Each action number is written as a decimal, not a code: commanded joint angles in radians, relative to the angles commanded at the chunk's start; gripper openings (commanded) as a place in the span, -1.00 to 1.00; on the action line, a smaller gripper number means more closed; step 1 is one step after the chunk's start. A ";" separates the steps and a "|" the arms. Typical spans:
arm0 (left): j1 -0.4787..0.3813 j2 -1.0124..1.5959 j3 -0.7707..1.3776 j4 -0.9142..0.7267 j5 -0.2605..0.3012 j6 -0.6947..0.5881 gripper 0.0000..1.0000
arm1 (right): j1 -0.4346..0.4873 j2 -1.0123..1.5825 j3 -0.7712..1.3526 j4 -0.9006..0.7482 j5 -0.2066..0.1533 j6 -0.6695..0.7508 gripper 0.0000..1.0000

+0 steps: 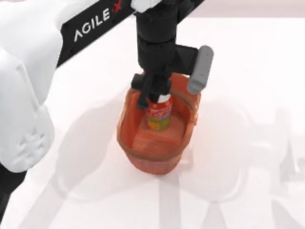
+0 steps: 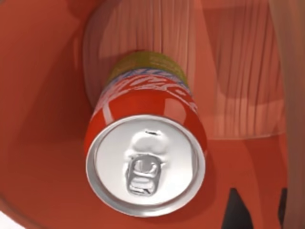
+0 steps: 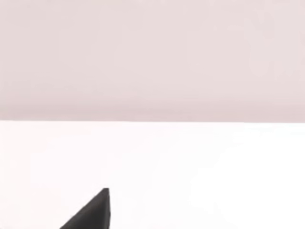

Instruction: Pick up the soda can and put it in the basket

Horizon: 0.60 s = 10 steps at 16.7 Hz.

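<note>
The left claw (image 1: 153, 98) hung over the oval woven basket (image 1: 143, 155), though I couldn't tell whether it gripped anything. Inside stood the cylindrical soda can (image 1: 159, 114), silver-topped, on the ribbed wicker floor.

Bright, even light; the white worktop (image 1: 248, 71) is washed out almost to glare, with soft grey shadows spread around the basket (image 1: 143, 157) and toward the near edge. In the left wrist view the soda can (image 2: 145, 164) shows specular highlights on its silver top. All views look soft, edges slightly blurred.
</note>
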 joint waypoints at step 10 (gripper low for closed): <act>0.053 0.037 0.261 -0.227 0.000 0.035 -1.00 | 0.000 0.000 0.000 0.000 0.000 0.000 1.00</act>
